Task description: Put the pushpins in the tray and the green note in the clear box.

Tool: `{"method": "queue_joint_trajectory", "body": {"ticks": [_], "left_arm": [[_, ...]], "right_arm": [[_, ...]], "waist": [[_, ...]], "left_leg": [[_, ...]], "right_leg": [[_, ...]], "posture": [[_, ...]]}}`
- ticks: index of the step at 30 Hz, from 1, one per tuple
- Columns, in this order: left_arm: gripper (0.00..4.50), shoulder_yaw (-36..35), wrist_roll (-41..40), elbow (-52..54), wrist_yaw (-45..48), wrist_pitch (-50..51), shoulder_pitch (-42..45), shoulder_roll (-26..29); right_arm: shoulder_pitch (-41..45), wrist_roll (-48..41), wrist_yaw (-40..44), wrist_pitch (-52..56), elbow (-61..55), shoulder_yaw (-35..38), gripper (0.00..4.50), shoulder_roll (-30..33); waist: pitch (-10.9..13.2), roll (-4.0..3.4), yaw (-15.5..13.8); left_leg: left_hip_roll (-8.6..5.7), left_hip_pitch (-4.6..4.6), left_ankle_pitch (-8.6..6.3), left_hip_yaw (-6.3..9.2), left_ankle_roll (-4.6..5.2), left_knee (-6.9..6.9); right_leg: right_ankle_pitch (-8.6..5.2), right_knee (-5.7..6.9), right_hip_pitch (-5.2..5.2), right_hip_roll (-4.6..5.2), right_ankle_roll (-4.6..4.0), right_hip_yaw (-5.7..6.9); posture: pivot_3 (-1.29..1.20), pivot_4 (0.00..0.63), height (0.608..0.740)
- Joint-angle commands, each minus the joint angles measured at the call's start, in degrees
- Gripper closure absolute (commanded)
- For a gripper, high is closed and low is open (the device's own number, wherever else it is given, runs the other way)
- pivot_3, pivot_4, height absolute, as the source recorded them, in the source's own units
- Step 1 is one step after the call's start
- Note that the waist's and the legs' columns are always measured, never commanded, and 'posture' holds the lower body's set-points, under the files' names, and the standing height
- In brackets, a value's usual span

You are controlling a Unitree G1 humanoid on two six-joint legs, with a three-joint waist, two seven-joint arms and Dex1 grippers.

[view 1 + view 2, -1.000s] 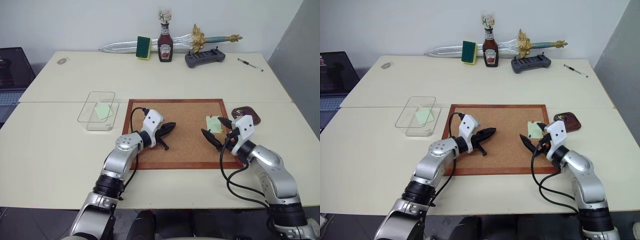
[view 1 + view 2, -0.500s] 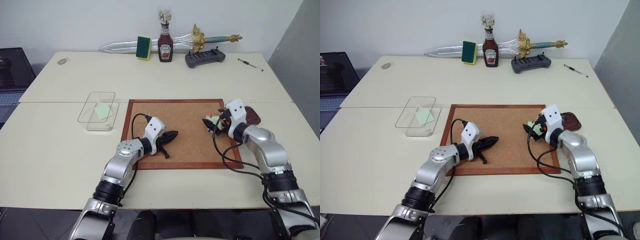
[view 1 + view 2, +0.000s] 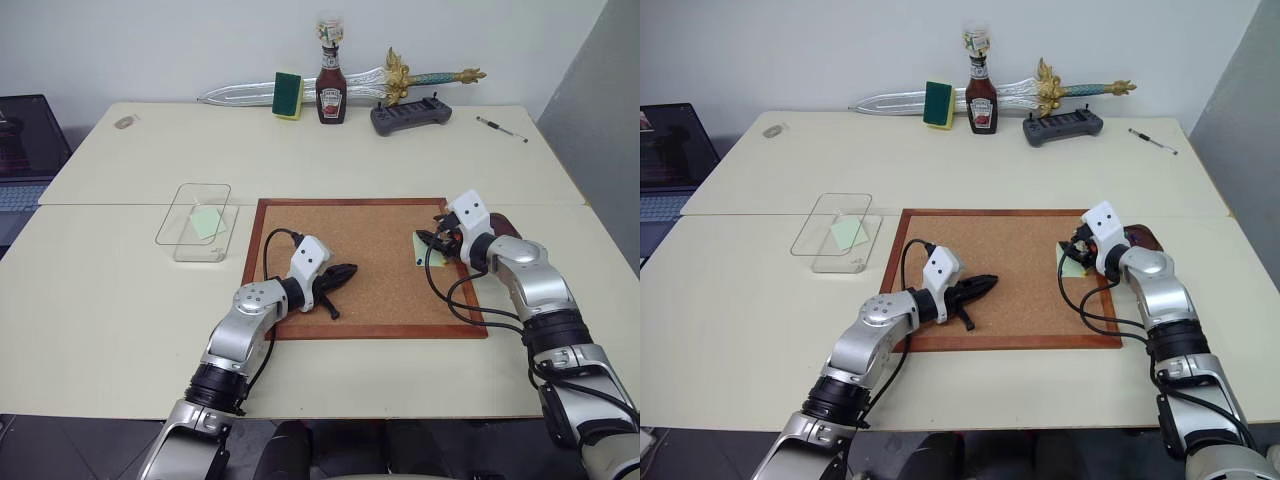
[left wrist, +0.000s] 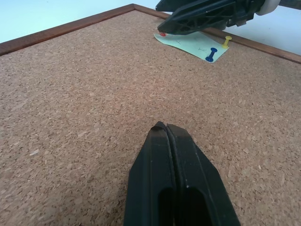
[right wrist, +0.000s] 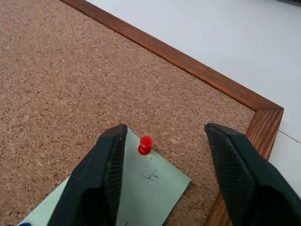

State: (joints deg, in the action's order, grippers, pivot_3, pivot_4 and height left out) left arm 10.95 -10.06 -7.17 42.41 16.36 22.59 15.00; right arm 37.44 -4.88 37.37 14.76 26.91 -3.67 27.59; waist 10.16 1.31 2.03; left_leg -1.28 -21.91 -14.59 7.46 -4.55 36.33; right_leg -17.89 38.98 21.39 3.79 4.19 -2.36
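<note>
A light green note (image 5: pixel 153 186) is pinned near the right edge of the corkboard (image 3: pixel 370 290). A red pushpin (image 5: pixel 145 145) stands in one corner of the note. A dark blue pushpin (image 4: pixel 211 54) and a yellow one (image 4: pixel 227 41) hold its other end. My right gripper (image 5: pixel 164 129) is open, its fingers standing on either side of the red pushpin without touching it. My left gripper (image 3: pixel 348 269) lies shut and empty on the cork, left of centre. The reddish-brown tray (image 3: pixel 1145 237) sits just beyond the board, partly hidden behind my right wrist. The clear box (image 3: pixel 197 252) holds another green note (image 3: pixel 207 221).
Along the far table edge are a toy sword (image 3: pixel 240 95), a green-and-yellow sponge (image 3: pixel 288 94), a ketchup bottle (image 3: pixel 330 85), a dark grey device (image 3: pixel 410 117) and a pen (image 3: pixel 500 129). A laptop (image 3: pixel 25 150) is at the far left.
My right gripper has moved forward over the note to the red pushpin, and its fingers have narrowed around the pin. The left gripper has stayed shut and nearly still.
</note>
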Motion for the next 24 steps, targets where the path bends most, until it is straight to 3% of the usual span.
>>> {"method": "queue_joint_trajectory", "body": {"ticks": [1, 9, 24], "left_arm": [[4.50, 0.80, -0.16, 1.47, 0.47, 0.66, -0.96, -0.08], [4.50, 1.01, 0.08, 1.61, 0.62, 1.01, -1.03, 0.10], [4.50, 1.64, 1.02, 1.29, 1.18, 3.01, -1.88, 1.51]], "right_arm": [[1.50, 0.94, 1.84, -1.91, -0.34, -0.02, 3.00, 1.32], [1.79, 2.04, 3.63, -2.20, -0.51, -0.55, 4.47, 1.49], [1.03, 0.06, 2.55, -3.06, -5.35, 2.09, 4.47, 1.06]], "waist": [[0.00, 0.00, 0.00], [0.00, -0.01, -0.01], [-0.01, -0.01, 0.10]], "left_leg": [[0.00, 0.00, 0.00, 0.00, 0.00, 0.00], [0.00, 0.00, 0.00, 0.00, 0.00, 0.00], [0.00, 0.00, 0.00, 0.00, 0.00, 0.00]], "right_leg": [[0.00, 0.00, 0.00, 0.00, 0.00, 0.00], [0.00, 0.00, 0.00, 0.00, 0.00, 0.00], [0.00, 0.00, 0.01, 0.00, 0.00, 0.00]], "posture": [[0.00, 0.150, 0.740], [0.00, 0.150, 0.740], [0.00, 0.150, 0.740]]}}
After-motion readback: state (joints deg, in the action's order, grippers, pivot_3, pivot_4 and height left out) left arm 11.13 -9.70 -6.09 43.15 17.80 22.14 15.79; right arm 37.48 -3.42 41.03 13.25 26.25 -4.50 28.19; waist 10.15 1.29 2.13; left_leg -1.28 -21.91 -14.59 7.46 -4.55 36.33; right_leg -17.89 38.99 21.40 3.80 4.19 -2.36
